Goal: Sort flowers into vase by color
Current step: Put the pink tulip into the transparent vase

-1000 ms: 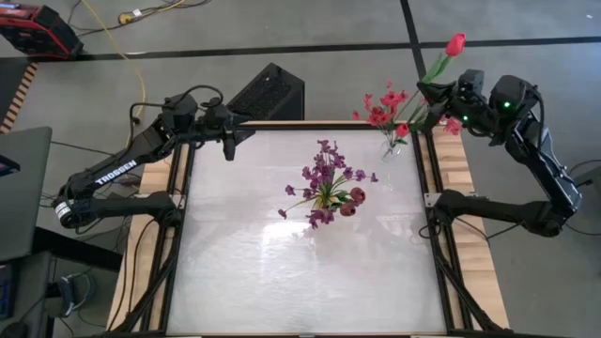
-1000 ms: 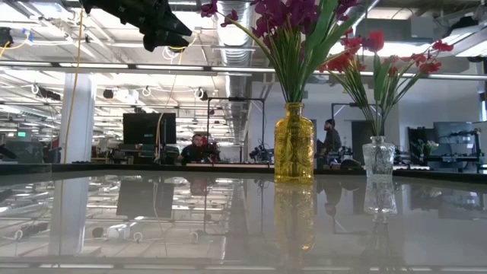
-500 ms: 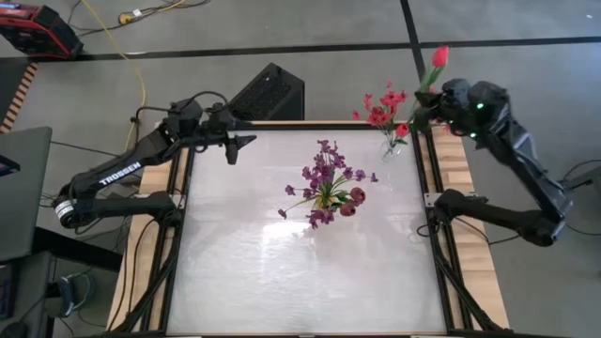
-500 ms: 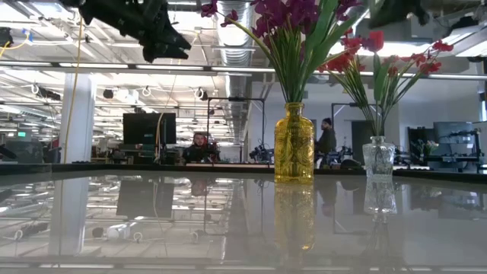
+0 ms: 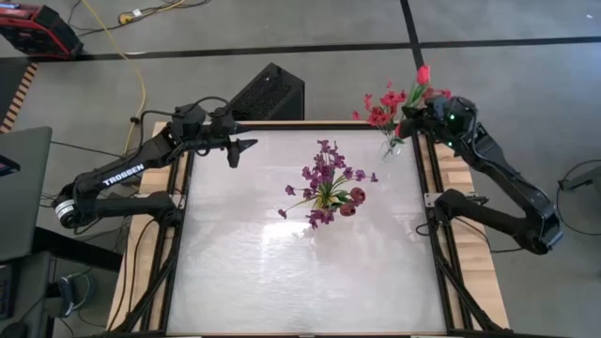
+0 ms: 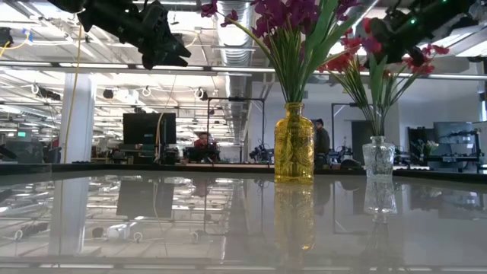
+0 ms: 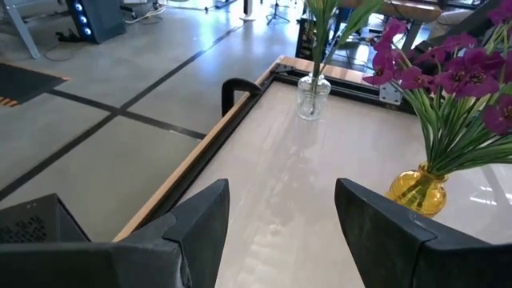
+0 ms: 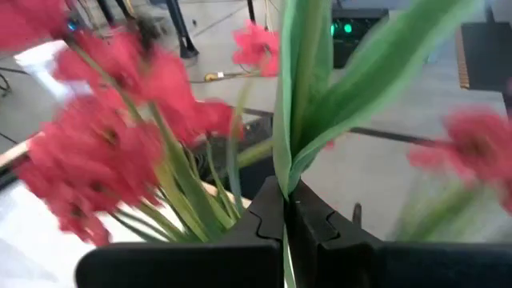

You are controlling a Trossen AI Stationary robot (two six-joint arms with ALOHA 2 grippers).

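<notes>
"trossen" lettering on left arm (image 5: 120, 176)

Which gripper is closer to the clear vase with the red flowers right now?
Right. The right gripper, shut on a red tulip, hovers just above the clear vase; the open left gripper hangs across the table's far edge.

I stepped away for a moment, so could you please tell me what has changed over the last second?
The right gripper, shut on the red tulip, has carried it from beyond the table's far right corner inward to the clear vase of red flowers. The left gripper, open and empty, dipped slightly. The yellow vase with its purple flowers stayed put.
</notes>
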